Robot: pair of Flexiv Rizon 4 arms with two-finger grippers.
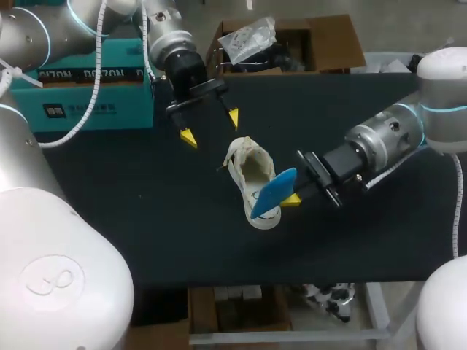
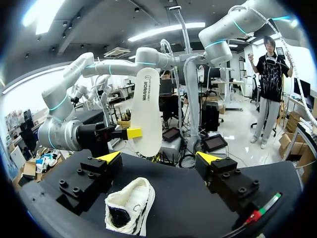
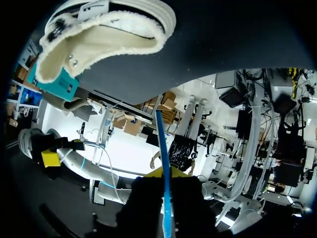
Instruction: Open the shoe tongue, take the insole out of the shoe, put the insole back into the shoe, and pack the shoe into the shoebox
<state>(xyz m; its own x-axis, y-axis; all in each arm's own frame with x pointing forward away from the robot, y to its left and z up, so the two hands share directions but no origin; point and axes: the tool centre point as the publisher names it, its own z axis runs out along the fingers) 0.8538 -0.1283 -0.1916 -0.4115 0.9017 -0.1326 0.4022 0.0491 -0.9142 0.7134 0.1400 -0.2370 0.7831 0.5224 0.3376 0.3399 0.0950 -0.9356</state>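
— Two arms over a black table [image 1: 146,219]: left arm [image 1: 66,29] in from the far left corner, right arm [image 1: 394,138] in from the right side. Anything else that big?

— Teal box [image 1: 95,87] at the far left edge, close behind the left arm. Beside it, past the far edge, an open cardboard carton [image 1: 328,40] holding a crumpled clear bag [image 1: 248,35].

— And the shoe?

— Cream shoe [image 1: 248,171] lying near the table's middle, opening turned up, well short of both boxes. Flanked by the grippers: one beyond its far end, one at its right side.

— Insole?

— Out of the shoe. Insole [image 1: 273,193] blue on one face, white on the other, raised on edge over the shoe's near end and pinched from both sides by the right gripper [image 1: 287,192]. Seen from the left wrist, standing upright, white face forward.

— Left gripper?

— Left gripper [image 1: 211,127] spread wide, yellow tips well apart, gripping nothing. Hanging above the table just past the shoe's far end, with the shoe below and between the fingers from its own camera.

— Anything in the way?

— From above, blue insole masking the shoe's right rim and one yellow tip of the right gripper. From the right wrist, thin blue edge running straight up between the fingers, shoe ahead of it.
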